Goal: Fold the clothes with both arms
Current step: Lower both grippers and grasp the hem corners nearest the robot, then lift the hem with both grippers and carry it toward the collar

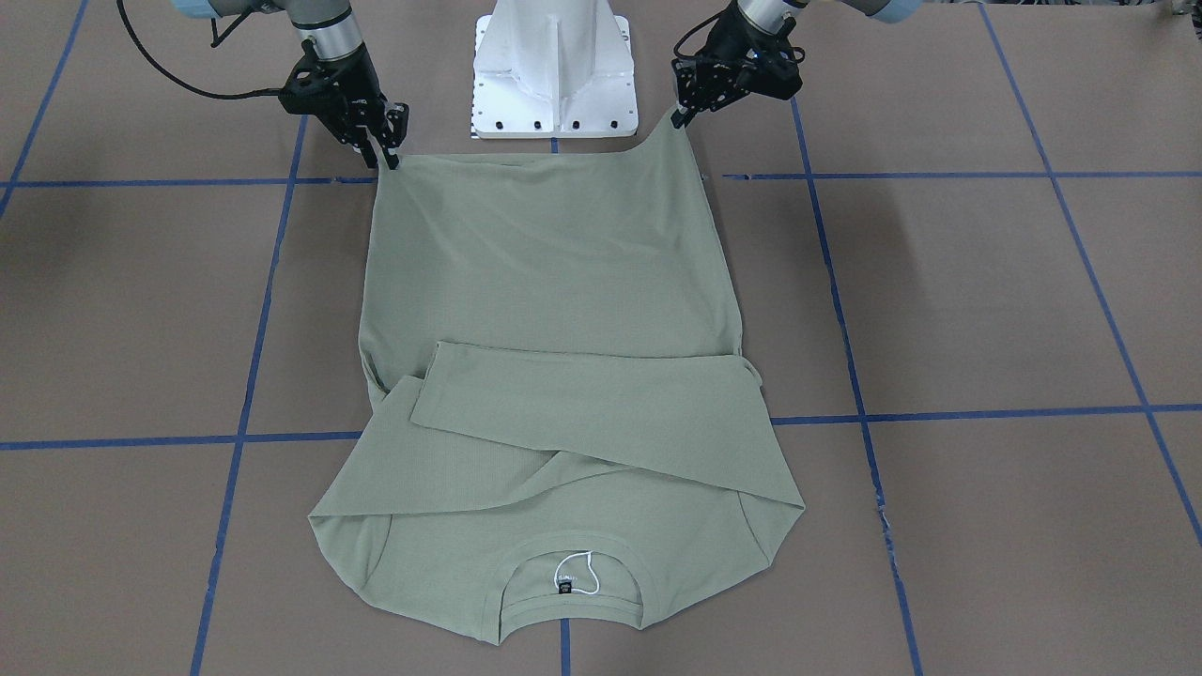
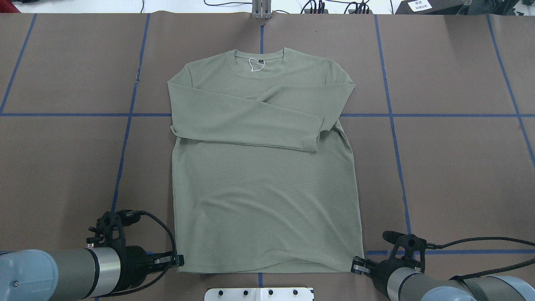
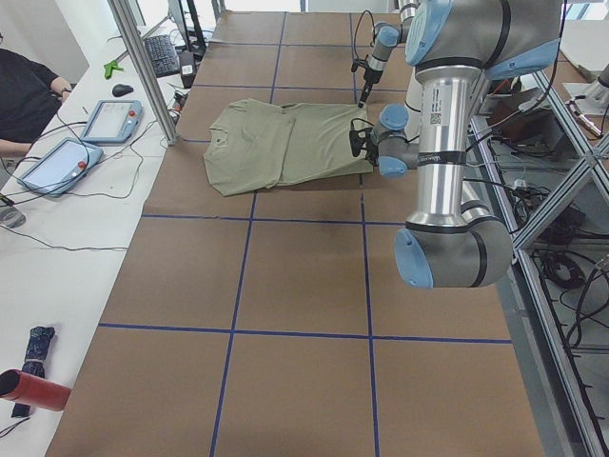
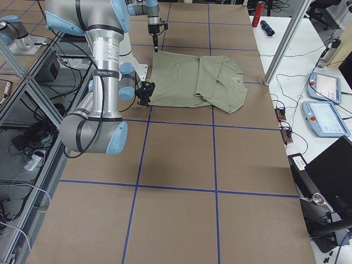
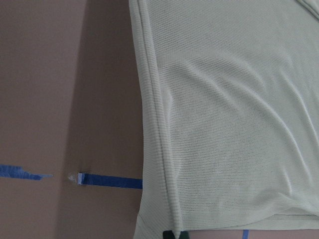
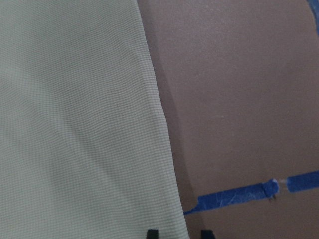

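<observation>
The sage-green shirt (image 1: 563, 282) lies flat on the brown table, both sleeves folded across the chest and the neck label (image 2: 256, 65) on the far side from the robot. My left gripper (image 1: 680, 115) is shut on one hem corner, which is lifted slightly off the table; it sits at the shirt's near-left corner (image 2: 180, 260). My right gripper (image 1: 390, 155) is at the other hem corner (image 2: 355, 265). In the right wrist view its fingertips (image 6: 152, 232) stand apart on either side of the hem edge (image 6: 164, 149), so it is open.
The white pedestal base (image 1: 554, 75) stands just behind the hem. Blue tape lines (image 2: 125, 138) grid the brown table cover. A person (image 3: 24, 95) sits at a side bench with tablets (image 3: 109, 119), and a red bottle (image 3: 33, 390) lies there.
</observation>
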You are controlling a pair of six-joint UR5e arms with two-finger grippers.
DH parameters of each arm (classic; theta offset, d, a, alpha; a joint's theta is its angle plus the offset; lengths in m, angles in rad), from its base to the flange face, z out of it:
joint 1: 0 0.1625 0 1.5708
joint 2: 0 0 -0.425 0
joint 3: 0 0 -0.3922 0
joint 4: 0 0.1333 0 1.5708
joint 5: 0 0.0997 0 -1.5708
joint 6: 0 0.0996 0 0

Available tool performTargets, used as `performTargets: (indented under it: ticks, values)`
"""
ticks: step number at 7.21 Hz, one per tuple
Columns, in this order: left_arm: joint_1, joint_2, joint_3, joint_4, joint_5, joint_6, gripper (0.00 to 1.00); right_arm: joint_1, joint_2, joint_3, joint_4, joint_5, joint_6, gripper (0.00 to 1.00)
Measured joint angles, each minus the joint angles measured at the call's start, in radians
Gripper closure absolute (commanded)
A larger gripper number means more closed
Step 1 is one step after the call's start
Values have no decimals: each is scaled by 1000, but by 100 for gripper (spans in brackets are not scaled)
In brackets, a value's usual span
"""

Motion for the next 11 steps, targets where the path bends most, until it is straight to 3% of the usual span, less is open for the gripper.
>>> performTargets:
  ticks: [2,4,6,8,10,11]
  values:
    - [0,0,1,1,-1,0,100,-8,2,1,-4,1,0,100]
    - [-2,6,-16,9,-8,3,100,-13,5,53,-100,26,-1,100]
    - [-10,6,-163,177,-97,9,100,1,9,246,-342,123,-2,100]
    - [-33,-6,-388,431,-225,14,100,79,86,451,-628,297,-8,100]
    - [-129,-72,-452,572,-341,82,100,216,244,514,-849,429,-100,100]
    - [-188,-137,-399,607,-362,151,100,286,316,479,-896,451,-194,100]
